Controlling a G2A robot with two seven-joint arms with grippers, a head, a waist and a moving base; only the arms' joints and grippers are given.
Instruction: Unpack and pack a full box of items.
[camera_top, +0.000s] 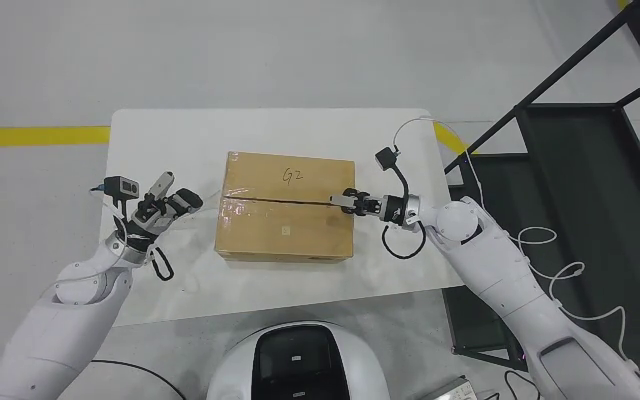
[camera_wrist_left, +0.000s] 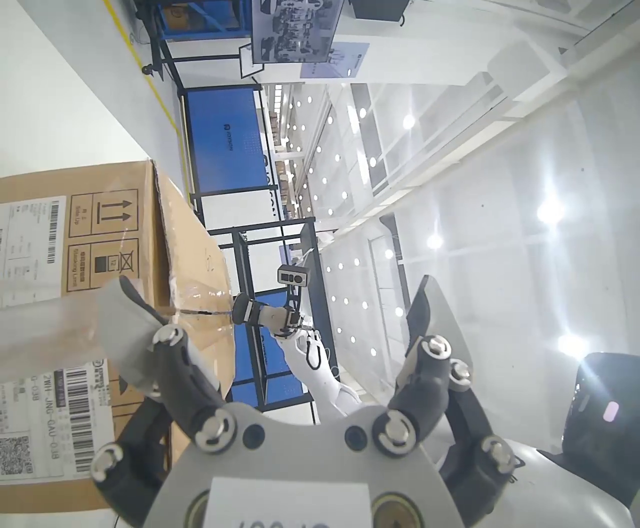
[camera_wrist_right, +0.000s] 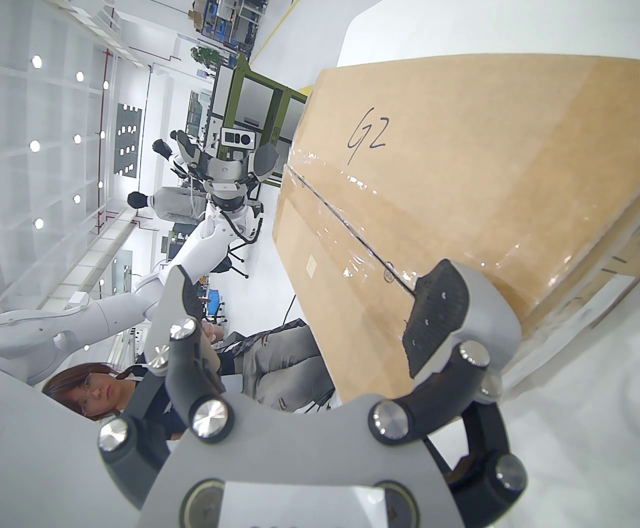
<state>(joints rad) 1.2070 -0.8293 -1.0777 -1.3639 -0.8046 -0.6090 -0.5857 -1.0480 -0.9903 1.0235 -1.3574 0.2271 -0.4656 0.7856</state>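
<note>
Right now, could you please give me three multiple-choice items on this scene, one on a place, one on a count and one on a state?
1. Where is the right gripper?
A. At the right end of the top seam of the cardboard box
B. Above the box's left edge
C. Off the table

2. How many boxes stand on the table?
A. Three
B. One
C. Two

3. How are the box's top flaps?
A. Both raised
B. One raised
C. Both lying flat, with clear tape along the seam

Answers: 1 A, the top view shows it at the seam's right end. 2 B, a single box stands there. 3 C, the top is flat and tape glints along the seam.
</note>
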